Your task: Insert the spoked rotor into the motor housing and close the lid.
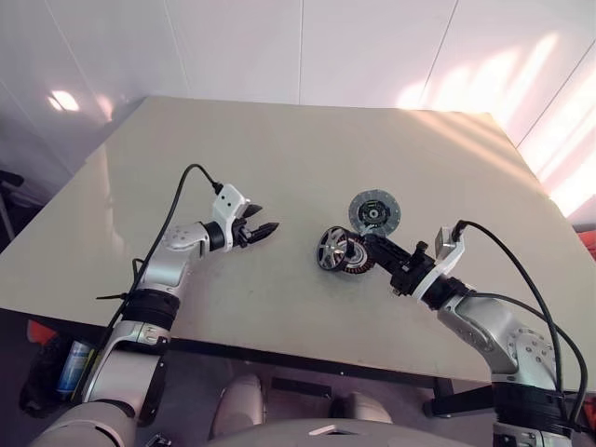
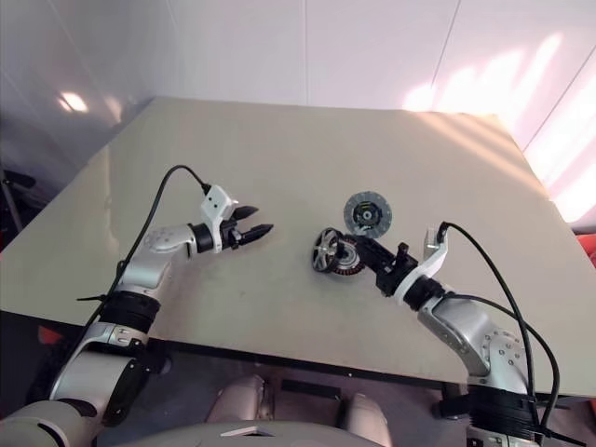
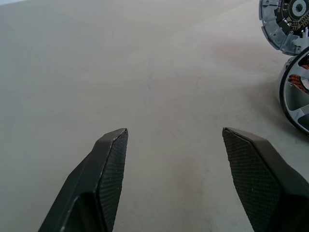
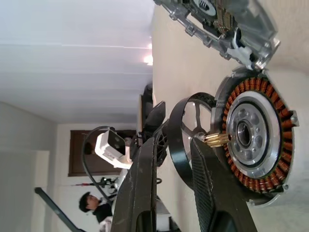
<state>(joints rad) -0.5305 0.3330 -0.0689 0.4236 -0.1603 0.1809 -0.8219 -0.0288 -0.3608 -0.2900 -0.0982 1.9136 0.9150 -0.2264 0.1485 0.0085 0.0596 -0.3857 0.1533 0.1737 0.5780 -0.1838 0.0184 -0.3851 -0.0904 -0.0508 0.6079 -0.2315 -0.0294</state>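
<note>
**Rotor at housing mouth, lid lying beside**

R gripper (image 1: 365, 250) is reaching in from the right side of the table (image 1: 279, 158), pointing toward the robot's left. In the R wrist view its two black fingers (image 4: 145, 188) are sitting either side of the rim of the spoked rotor (image 4: 186, 137), one on the outer face, one inside the ring, so it's grasping the rotor by its rim. Gap btwn fingers is narrow. Rotor is standing on edge, not flat, w/ thin spokes and a small brass-coloured gear at the hub pointing at the motor housing (image 4: 253, 147).

Housing is lying flat on the table, open face up: copper windings ringing a silvery centre. Rotor is just beside that open face, hub lined up roughly w/ the centre bore; can't tell if the two are touching. In the head views the pair is showing as one cluster approx mid-table, right of centre.

Lid (image 1: 375, 211) is lying flat on the table just beyond the housing, dark ringed inner face up, near but apart from it.

L gripper (image 1: 262, 230) is hovering over bare table well to the left of the parts, fingers (image 3: 108, 159) spread wide, released, grasping nothing. It's pointing toward the rotor/housing cluster.

A person is showing far in the background of the R wrist view.
</note>
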